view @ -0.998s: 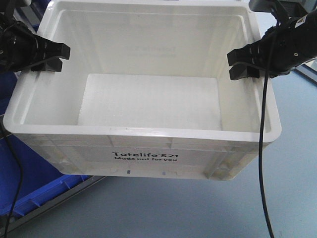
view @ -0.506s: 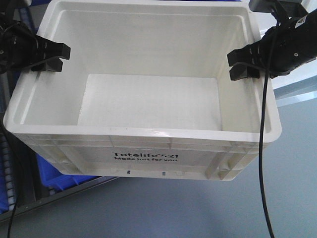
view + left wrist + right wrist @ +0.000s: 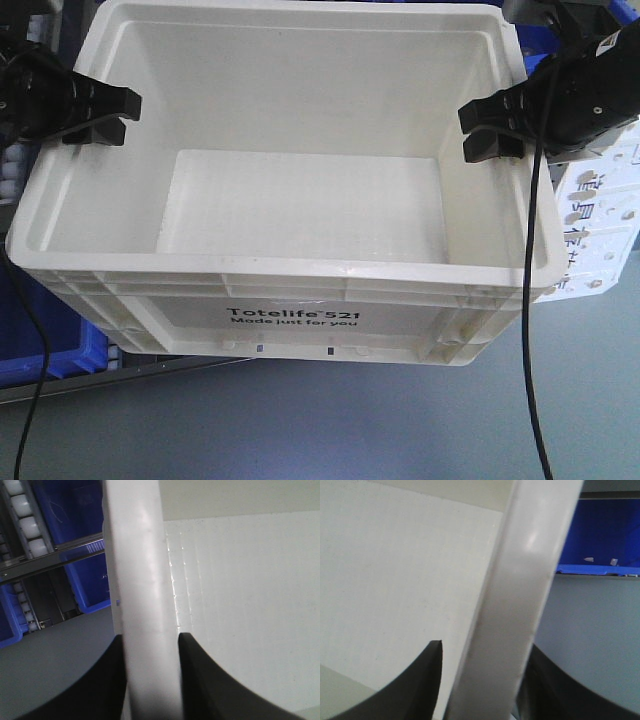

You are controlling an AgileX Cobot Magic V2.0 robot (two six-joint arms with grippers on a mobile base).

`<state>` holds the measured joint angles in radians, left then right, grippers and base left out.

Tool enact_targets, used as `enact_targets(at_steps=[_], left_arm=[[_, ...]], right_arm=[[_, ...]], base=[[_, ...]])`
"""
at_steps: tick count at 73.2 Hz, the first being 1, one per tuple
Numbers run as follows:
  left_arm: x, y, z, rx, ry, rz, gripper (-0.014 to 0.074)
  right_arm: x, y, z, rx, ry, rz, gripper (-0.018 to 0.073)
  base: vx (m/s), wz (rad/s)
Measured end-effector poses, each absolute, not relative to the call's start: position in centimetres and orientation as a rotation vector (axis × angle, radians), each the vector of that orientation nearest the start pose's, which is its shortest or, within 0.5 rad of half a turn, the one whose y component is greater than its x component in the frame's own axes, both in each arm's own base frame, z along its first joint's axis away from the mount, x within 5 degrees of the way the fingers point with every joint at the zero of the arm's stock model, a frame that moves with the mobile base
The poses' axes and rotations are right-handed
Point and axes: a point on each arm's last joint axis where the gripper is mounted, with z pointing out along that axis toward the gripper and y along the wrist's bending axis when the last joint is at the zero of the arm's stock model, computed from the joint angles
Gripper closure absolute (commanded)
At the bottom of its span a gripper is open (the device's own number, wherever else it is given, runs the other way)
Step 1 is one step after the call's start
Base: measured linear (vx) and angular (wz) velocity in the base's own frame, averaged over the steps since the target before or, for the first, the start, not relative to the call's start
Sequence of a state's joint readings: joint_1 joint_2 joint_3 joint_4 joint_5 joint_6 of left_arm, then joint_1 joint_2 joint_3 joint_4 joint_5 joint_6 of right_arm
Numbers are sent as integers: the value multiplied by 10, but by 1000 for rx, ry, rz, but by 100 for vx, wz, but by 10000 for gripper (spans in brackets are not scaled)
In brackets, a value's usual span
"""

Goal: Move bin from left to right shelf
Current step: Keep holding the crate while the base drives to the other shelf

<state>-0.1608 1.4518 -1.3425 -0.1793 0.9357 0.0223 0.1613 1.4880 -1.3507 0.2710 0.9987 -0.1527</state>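
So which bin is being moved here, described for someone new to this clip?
In the front view, look between the left gripper and right gripper: each clamps a side rim of the bin. It is white, empty, printed "Totelife 521" in black, unlike the blue bins at lower left.

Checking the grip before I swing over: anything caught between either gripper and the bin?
Nothing visible. The left gripper and right gripper each straddle a side wall of the white Totelife bin; both wrist views show only that wall between the fingers.
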Motion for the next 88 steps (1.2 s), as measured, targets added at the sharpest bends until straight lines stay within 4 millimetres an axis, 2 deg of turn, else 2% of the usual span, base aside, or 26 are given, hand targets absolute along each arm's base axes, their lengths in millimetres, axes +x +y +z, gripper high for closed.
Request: enact_targets(at_steps=[88], left_arm=[[302, -62, 351, 155, 2525, -280, 594]], right_arm=[[305, 70, 341, -297, 2588, 351, 564]], base=[[12, 10]])
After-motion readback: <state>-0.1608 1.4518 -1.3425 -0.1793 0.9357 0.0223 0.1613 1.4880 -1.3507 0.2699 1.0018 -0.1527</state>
